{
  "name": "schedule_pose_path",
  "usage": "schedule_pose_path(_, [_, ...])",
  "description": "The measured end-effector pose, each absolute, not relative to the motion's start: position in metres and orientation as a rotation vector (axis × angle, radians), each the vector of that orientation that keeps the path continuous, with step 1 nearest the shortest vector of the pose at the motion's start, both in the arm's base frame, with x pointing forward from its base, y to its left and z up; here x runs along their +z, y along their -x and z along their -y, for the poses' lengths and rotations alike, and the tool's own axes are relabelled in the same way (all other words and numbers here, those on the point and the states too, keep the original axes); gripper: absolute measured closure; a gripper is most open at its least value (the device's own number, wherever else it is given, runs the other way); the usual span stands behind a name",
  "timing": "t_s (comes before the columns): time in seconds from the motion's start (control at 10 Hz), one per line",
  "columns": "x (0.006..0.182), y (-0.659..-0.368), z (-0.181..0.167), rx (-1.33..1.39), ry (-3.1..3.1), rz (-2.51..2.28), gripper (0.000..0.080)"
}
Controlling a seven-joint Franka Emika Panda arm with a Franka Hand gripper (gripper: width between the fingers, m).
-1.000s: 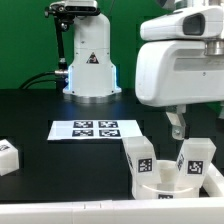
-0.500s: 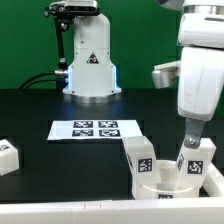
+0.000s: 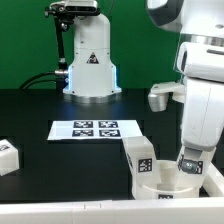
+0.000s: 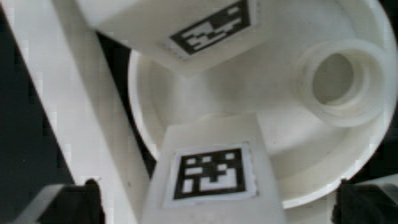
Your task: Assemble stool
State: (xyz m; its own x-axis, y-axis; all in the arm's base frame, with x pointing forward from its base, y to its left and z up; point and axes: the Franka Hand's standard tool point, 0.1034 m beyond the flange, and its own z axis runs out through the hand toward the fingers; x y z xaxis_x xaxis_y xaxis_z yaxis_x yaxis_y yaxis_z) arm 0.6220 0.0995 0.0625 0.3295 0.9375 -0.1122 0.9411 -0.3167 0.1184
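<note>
The round white seat [image 3: 163, 182] lies at the front right of the black table, and two white tagged legs stand in its dish. My gripper [image 3: 190, 160] has come down over the right leg [image 3: 192, 168]. The other leg [image 3: 140, 160] stands free to the exterior view's left of it. In the wrist view the seat [image 4: 285, 120] shows its round socket [image 4: 338, 80]. The tagged leg [image 4: 214, 172] stands between my gripper's [image 4: 222, 208] dark fingertips [image 4: 71, 205], with a gap on each side. The jaws are open and grip nothing. A second leg [image 4: 217, 28] lies farther off.
The marker board [image 3: 95, 128] lies flat mid-table. A third white leg [image 3: 8, 156] sits at the exterior view's left edge. The arm's base [image 3: 90, 65] stands at the back. A white rail [image 3: 90, 216] runs along the front edge, beside the seat.
The hand has turned about its upright axis and lowered; the open gripper dropped from above the seat down around the right leg. The parts have not moved.
</note>
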Motion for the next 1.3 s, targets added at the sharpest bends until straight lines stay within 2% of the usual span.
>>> schedule_pose_path(0.1, [0.062,-0.622,-0.099,-0.030,-2.456,-1.684,0.0245])
schedule_pose_path(0.2, [0.062,-0.622,-0.098,-0.028,-2.476,-1.652,0.0245])
schedule_pose_path(0.3, [0.063,-0.622,-0.098,-0.022,-2.513,-1.595,0.0445])
schedule_pose_path(0.7, [0.065,-0.625,-0.090,0.027,-2.788,-1.042,0.0456])
schedule_pose_path(0.9, [0.064,-0.623,-0.087,0.048,-2.966,-0.482,0.0456])
schedule_pose_path(1.3, [0.063,-0.622,-0.086,0.068,-3.029,-0.084,0.0456])
